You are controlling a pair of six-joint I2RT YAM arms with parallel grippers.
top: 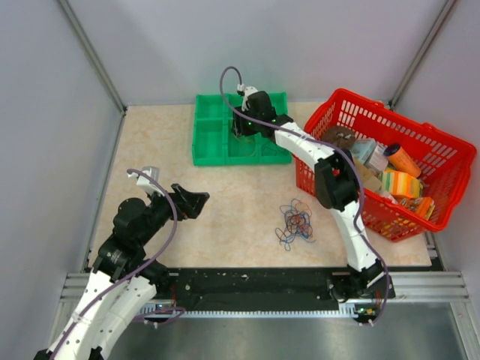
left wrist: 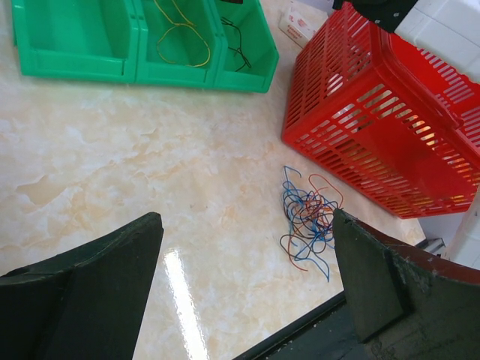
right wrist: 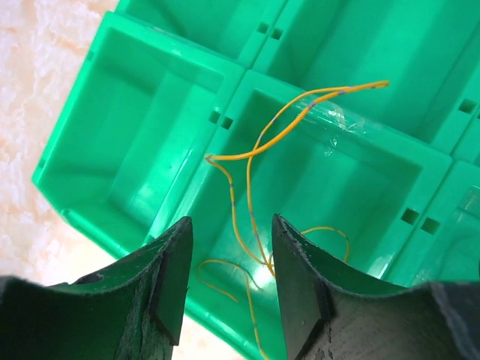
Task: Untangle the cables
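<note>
The cables (top: pixel 296 223) lie as a small tangle of blue, orange and dark wires on the table, left of the red basket; the left wrist view shows the tangle (left wrist: pixel 309 217) too. My left gripper (top: pixel 201 202) hovers open and empty to the left of it (left wrist: pixel 247 225). My right gripper (top: pixel 241 132) hangs over the green bins (top: pixel 214 142). Its jaws (right wrist: pixel 231 232) stand apart, and a yellow wire (right wrist: pixel 233 202) lying in a bin compartment runs between them, unclamped. From the left wrist I see the yellow wire (left wrist: pixel 184 34) and a dark wire (left wrist: pixel 236 41) in neighbouring compartments.
A red basket (top: pixel 341 105) full of packages stands at the right, close to the tangle. The green bin block (right wrist: pixel 135 112) sits at the back centre. Grey walls close in the table on three sides, and a black rail runs along its near edge.
</note>
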